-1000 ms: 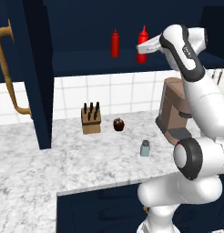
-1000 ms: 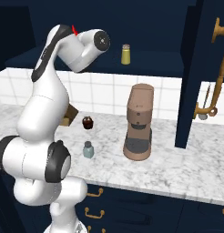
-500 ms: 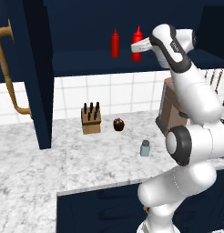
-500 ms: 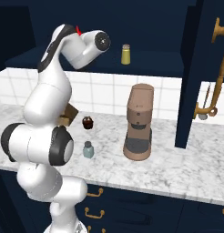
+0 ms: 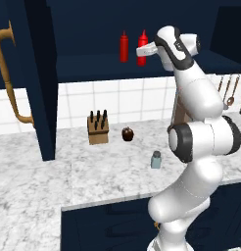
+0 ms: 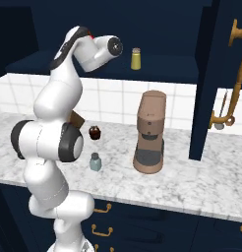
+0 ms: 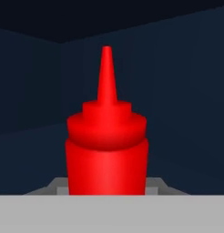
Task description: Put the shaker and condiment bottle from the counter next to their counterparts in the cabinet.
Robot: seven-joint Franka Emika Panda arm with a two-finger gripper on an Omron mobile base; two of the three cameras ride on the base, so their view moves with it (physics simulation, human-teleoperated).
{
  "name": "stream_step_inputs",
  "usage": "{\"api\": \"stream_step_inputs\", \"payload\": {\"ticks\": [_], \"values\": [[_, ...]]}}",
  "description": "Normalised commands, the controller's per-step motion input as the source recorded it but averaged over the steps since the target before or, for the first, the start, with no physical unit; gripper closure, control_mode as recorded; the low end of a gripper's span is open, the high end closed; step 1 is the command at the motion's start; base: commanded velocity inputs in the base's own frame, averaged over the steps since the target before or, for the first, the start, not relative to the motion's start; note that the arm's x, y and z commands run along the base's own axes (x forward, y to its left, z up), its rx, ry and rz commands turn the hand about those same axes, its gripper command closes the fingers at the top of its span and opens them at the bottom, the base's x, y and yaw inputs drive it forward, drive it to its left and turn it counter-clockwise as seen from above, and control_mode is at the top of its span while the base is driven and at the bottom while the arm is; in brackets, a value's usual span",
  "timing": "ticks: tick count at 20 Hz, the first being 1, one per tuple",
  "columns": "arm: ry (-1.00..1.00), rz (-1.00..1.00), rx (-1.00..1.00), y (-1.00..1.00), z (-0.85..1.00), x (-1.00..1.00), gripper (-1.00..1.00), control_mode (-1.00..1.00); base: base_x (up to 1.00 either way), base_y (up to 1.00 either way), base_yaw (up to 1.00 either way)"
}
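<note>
Our arm reaches high into the cabinet (image 5: 93, 68), gripper (image 5: 142, 50) clamped around the condiment bottle (image 7: 106, 145) beside the darker red bottle (image 5: 124, 47); the shaker (image 5: 156, 160) stands on the marbled bench (image 5: 54, 181).

The condiment bottle (image 7: 107, 154) before my hand looks like smooth, glossy red plastic. Below me the tabletop (image 5: 93, 176) is polished marbled stone; the cabinet (image 5: 41, 78) is matt navy with a brass handle (image 5: 10, 78).

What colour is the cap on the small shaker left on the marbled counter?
Silver-grey, above a pale blue-grey body; the small shaker shows best in the right base view.
</note>
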Motion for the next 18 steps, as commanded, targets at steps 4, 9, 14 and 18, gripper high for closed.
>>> {"api": "stream_step_inputs", "payload": {"ticks": [4, 9, 14, 18], "values": [[0.00, 0.00, -0.02, 0.00, -0.03, 0.47, 1.00, -1.00, 0.00, 0.00, 0.00], [0.00, 0.00, 0.00, 0.00, 0.00, 0.48, 1.00, -1.00, 0.00, 0.00, 0.00], [0.00, 0.00, 0.00, 0.01, -0.09, 0.51, 1.00, -1.00, 0.00, 0.00, 0.00], [0.00, 0.00, 0.00, 0.11, -0.21, 0.32, -1.00, -1.00, 0.00, 0.00, 0.00]]}}
